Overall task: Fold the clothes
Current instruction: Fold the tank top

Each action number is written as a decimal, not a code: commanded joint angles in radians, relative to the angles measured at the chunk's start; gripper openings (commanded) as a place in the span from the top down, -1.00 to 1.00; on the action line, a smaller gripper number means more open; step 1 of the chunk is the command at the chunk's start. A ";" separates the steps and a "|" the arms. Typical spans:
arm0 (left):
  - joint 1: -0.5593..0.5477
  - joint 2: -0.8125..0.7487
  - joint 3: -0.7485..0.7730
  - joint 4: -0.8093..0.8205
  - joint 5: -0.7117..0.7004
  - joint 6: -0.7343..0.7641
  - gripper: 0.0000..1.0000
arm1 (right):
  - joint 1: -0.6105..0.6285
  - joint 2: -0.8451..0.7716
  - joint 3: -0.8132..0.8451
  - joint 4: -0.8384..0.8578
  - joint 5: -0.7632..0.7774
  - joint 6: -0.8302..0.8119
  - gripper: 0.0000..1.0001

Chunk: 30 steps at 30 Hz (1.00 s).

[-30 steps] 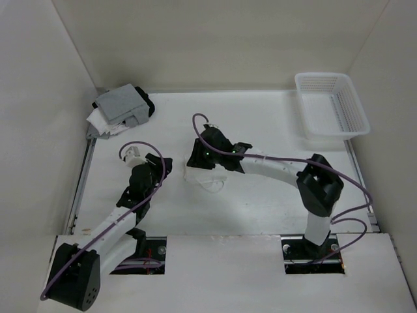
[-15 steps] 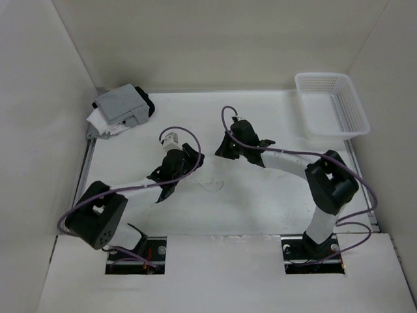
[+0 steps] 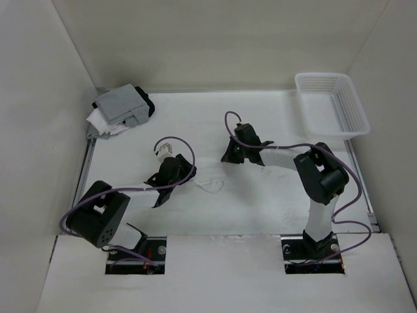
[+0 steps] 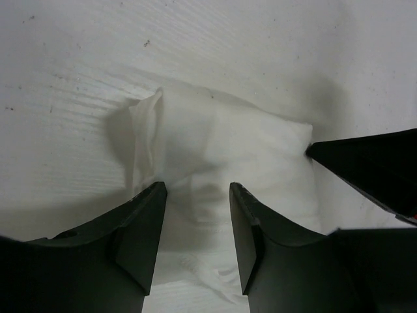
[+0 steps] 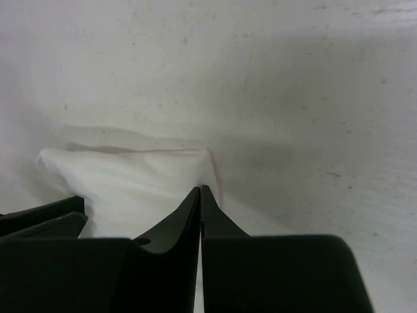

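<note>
A white tabletop point(image 3: 260, 202) fills the floor of a white-walled enclosure point(image 3: 195, 39), with both arms reaching in from its near edge. The white tank top point(image 4: 221, 140) lies near the middle of the surface as a small, folded, roughly rectangular packet, flat on the tabletop between the two tools. From above it nearly vanishes against the white surface; a thin strap loop point(image 3: 212, 186) at its near side is the clearest sign of it.

The left tool point(image 4: 195, 189) sits low over the packet's left part with its fingers point(image 4: 146, 222) parted to a moderate gap. Fabric shows in the gap, and the pads are not pressed onto it.

The right tool point(image 5: 200, 190) meets the garment from the other side. Its two fingers are pressed flat together with no gap showing, and their tips rest at the packet's right edge (whether a pinch of fabric is caught between them cannot be told).

A stack of folded grey, white and black garments point(image 3: 120, 107) lies in the far left corner. A white mesh basket point(image 3: 326, 75) stands in the far right corner. Both are well apart from the tank top.
</note>
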 commanded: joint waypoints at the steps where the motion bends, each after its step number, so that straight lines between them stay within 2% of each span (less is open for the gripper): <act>1: 0.003 -0.049 -0.047 -0.082 0.013 -0.013 0.13 | -0.021 0.002 -0.009 0.046 -0.014 0.004 0.90; 8: 0.001 -0.201 -0.076 -0.142 0.014 -0.013 0.04 | -0.037 -0.009 -0.031 0.057 -0.006 0.004 0.90; 13: -0.019 -0.425 -0.058 -0.226 -0.022 0.020 -0.07 | -0.032 -0.127 -0.090 0.127 0.007 0.002 0.80; 18: -0.010 -0.589 -0.040 -0.320 -0.139 0.111 -0.13 | -0.023 -0.291 -0.170 0.160 0.081 -0.013 0.52; 23: 0.091 -0.609 -0.030 -0.439 -0.179 0.143 -0.18 | -0.021 -0.453 -0.265 0.200 0.165 -0.054 0.10; 30: 0.274 -0.669 -0.017 -0.551 -0.130 0.110 -0.28 | -0.011 -0.558 -0.468 0.477 0.319 -0.081 -0.31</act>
